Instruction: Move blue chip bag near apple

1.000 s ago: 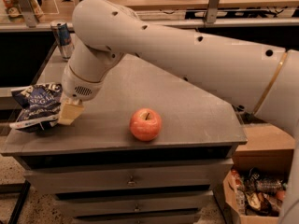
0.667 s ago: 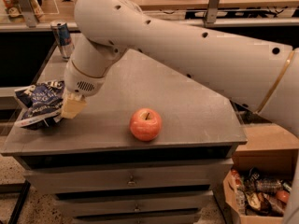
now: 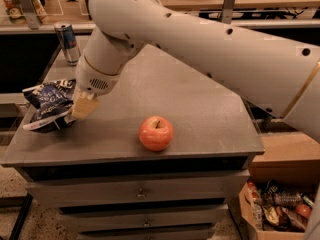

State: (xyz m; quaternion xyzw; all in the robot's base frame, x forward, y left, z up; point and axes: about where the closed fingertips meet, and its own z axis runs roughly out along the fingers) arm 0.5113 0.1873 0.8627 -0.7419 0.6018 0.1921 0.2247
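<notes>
Camera view: gripper (image 3: pixel 82 108) closed on blue chip bag (image 3: pixel 47 104) edge, both shifted slightly toward apple (image 3: pixel 156 133).

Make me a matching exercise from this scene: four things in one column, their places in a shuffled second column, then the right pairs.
Things
1. chip bag
2. apple
3. can
4. gripper

Places, as seen in the camera view
A. near the front edge of the table, about midway along
B. far left corner of the table
C. at the chip bag's right side, low over the table
D. left edge of the table, near the front

Pairs: 1-D, 2-A, 3-B, 4-C
</notes>
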